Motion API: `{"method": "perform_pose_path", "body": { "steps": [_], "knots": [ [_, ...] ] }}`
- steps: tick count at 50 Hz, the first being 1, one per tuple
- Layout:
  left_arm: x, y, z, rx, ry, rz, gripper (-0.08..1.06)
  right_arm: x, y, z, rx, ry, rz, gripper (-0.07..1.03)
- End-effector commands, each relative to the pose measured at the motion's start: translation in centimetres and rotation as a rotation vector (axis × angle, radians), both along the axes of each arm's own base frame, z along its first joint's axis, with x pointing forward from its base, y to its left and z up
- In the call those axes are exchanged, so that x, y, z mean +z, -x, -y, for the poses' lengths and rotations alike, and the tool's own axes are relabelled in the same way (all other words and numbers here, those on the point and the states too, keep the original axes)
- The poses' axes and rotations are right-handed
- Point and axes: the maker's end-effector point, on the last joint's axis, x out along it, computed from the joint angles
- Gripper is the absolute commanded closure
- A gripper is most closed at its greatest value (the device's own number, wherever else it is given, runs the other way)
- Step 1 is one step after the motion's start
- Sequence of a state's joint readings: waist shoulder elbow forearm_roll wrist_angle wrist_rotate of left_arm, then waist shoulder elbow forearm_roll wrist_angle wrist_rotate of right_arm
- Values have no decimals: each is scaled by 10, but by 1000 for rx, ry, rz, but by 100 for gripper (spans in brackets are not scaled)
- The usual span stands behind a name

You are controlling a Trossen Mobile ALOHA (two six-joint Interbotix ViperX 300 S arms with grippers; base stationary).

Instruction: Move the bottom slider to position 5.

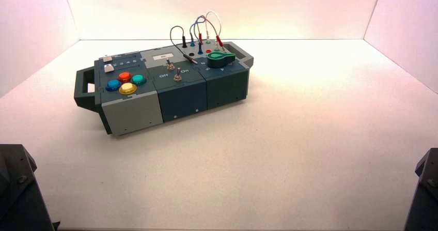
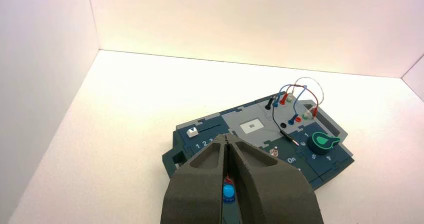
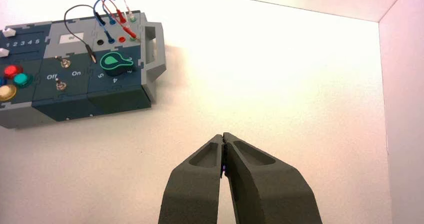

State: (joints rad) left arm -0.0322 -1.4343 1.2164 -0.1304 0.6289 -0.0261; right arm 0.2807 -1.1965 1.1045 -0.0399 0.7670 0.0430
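With both tools closed and empty, the left tool [image 2: 226, 140] back from the box [image 1: 181, 99] and the right tool [image 3: 223, 139] parked, bring the left tip beside the bottom slider [image 1: 109, 68], far-left by the buttons [image 1: 125, 81], then push steadily right toward the 5 [image 3: 37, 41].

The box [image 1: 170, 94] is dark blue with pale grey end panels, standing on a white table [image 1: 289, 153]. Ahead of the dark grey left gripper [image 2: 227, 141] sit four round buttons: red [image 1: 124, 76], teal [image 1: 138, 79], blue [image 1: 112, 84] and yellow [image 1: 127, 88]. Just beyond them the bottom slider [image 1: 108, 68] is pale grey on a dark blue panel with white digits [image 3: 23, 42]. Far ahead of the dark grey right gripper [image 3: 223, 138], the knob [image 3: 116, 62] is dark with a bright green outline. The wires [image 1: 204, 27] are black, blue, red and white.
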Motion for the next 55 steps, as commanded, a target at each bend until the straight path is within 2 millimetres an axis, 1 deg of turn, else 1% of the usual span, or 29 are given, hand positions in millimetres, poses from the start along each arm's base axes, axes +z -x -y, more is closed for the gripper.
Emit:
{"method": "perform_pose_path", "body": {
  "steps": [1, 20, 27, 31, 41, 48, 55],
  "knots": [
    [5, -2, -1, 8, -3, 3, 101, 7, -2, -2, 4, -10, 18, 98],
    [5, -2, -1, 8, -3, 3, 101, 6, -2, -2, 6, -10, 15, 98],
    [-4, -9, -1, 7, 2, -54, 101, 6, -2, -2, 4, -10, 13, 98],
    [-14, -15, 0, 7, 6, -120, 101, 6, -2, -2, 6, -10, 13, 98],
    [-45, -42, 1, 10, 9, -346, 101, 6, -2, -2, 6, -10, 13, 98],
    [-57, -62, 1, 14, 5, -435, 101, 6, -2, -2, 4, -8, 14, 98],
    [-62, -81, 1, 18, 5, -481, 101, 6, -2, -2, 4, -9, 15, 98]
  ]
}}
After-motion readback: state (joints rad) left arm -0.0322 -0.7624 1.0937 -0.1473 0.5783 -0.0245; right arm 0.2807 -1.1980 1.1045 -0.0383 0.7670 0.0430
